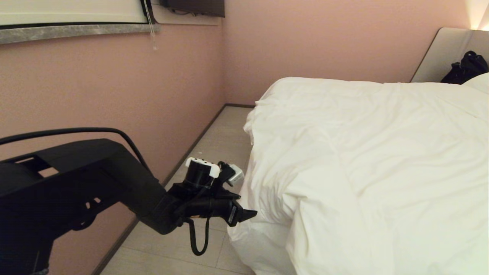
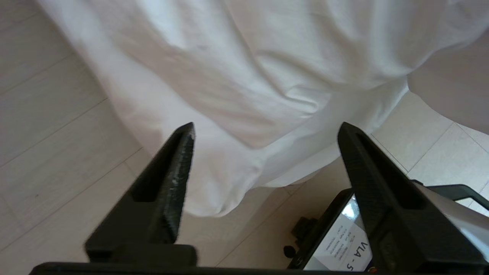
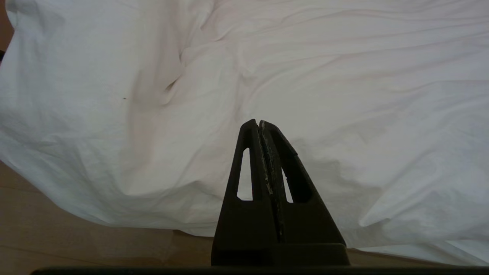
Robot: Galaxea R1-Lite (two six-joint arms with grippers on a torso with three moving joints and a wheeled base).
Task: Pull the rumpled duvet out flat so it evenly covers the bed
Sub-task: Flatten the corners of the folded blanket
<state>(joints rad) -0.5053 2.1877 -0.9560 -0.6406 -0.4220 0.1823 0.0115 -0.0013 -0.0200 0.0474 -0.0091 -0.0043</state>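
1. Now the left gripper (image 2: 263, 133) hangs at seven o'clock, jaws spread, empty, beside the duvet (image 1: 366, 160).
2. Duvet covers the bed (image 1: 443, 53), its corner drooping to the floor (image 1: 214, 152).
3. Right gripper (image 3: 259, 124) sits pressed together over the duvet.
4. Risk, likely: a shallow pinch slips, or that overhang drags everything sideways.

Soft creased white cloth duvet (image 1: 366, 152), matt pale floor tiles (image 1: 214, 152), matt black plastic left tool (image 2: 263, 168)
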